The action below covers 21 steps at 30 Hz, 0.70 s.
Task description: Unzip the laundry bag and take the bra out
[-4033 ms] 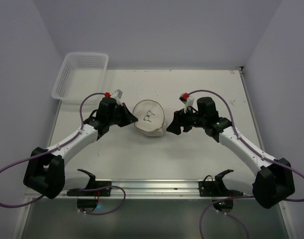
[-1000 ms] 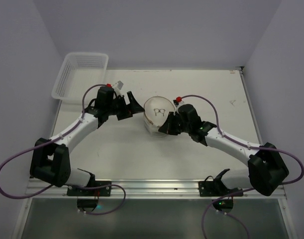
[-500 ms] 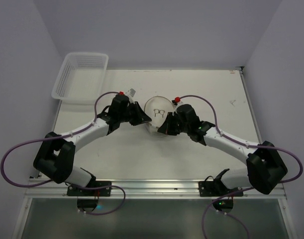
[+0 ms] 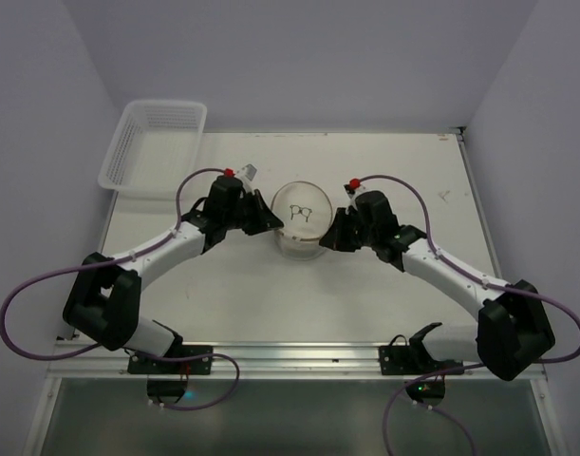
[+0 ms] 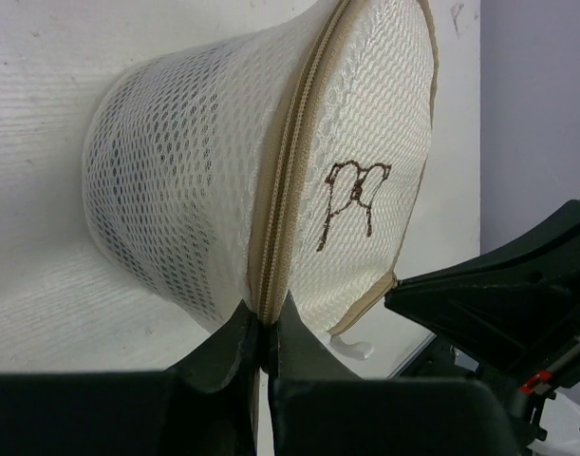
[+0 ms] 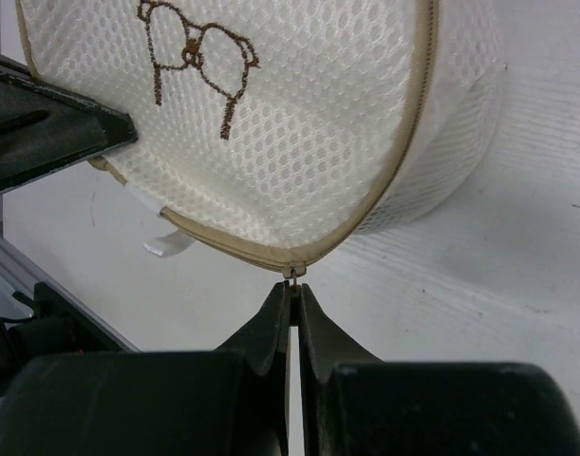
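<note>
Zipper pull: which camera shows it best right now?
Right wrist: the pull sits mid-frame at the bag's rim, pinched by the right gripper. Left wrist shows only the zipper track, nipped by the left gripper. From the top view the pull is too small to see.

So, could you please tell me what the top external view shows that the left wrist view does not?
Only the top external view shows the white basket at the far left. Both views show the left gripper pinched shut on the laundry bag along its zipper seam. Both show the bag's bra icon and the right gripper.
</note>
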Each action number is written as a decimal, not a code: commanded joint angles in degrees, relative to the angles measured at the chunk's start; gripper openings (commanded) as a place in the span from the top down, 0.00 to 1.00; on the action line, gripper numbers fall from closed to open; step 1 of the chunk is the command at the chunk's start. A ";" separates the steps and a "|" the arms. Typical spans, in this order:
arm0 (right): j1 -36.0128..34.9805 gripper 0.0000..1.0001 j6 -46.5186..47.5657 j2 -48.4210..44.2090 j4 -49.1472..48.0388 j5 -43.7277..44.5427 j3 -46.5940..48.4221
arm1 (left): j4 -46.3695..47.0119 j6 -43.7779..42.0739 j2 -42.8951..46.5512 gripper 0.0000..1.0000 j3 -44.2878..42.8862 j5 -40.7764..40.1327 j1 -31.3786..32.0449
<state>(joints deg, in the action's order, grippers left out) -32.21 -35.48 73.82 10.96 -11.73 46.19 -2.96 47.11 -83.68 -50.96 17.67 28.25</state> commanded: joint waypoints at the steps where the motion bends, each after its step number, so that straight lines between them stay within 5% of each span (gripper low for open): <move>1: 3.20 1.00 4.01 -2.45 2.66 -2.59 -1.02 | -2.14 -6.33 1.59 1.00 -2.21 0.16 -2.58; 7: 4.08 1.00 6.74 -2.46 3.28 -3.47 -0.49 | -4.40 -14.57 -1.74 1.00 -6.51 7.89 -6.27; 14: 2.15 1.00 3.93 -1.05 -1.91 -10.42 0.21 | -8.65 -18.21 -12.99 1.00 -23.12 9.57 -8.65; 18: -2.15 1.00 1.30 2.20 -4.01 -9.64 3.72 | -4.25 -10.21 -15.64 0.64 -24.10 11.07 -8.65; 19: -2.68 1.00 -0.62 2.73 -5.67 -9.20 3.99 | -3.46 -7.41 -15.20 0.43 -22.53 10.20 -8.56; 21: -3.82 1.00 -2.65 4.22 -7.52 -7.88 4.25 | -3.19 -4.50 -11.80 0.26 -19.72 8.35 -8.39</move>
<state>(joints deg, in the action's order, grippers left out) -34.24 -34.15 76.25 5.89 -19.11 48.25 -9.76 36.88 -99.39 -72.16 28.53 20.78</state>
